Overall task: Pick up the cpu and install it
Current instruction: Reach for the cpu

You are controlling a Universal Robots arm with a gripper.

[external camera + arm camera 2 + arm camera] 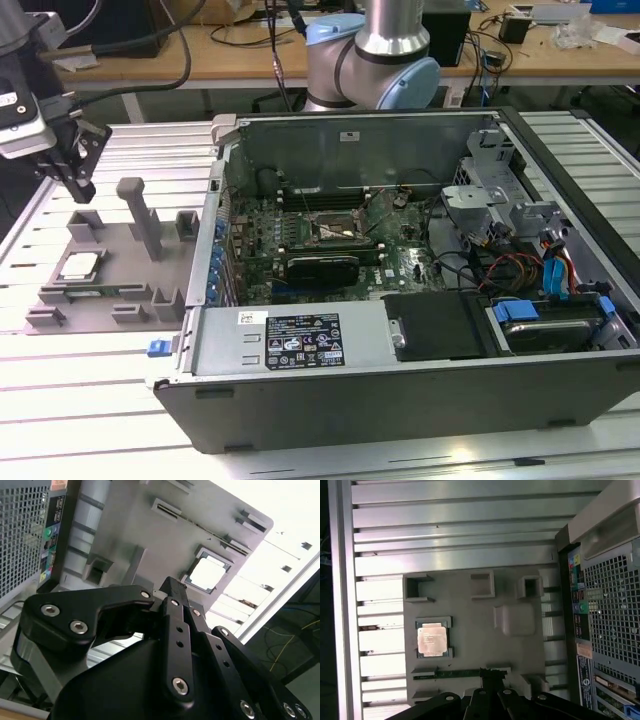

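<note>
Right, gripper (82,188) hangs over the middle of the grey tray (115,272), jaws look closed together with nothing between them. Cpu (80,265) lies flat in its square pocket on that tray, below the gripper and toward the near side in the exterior view, not touching; it's square, so no long axis. Socket (335,232) sits inside the open case on the exterior view's right, well apart from both
</note>
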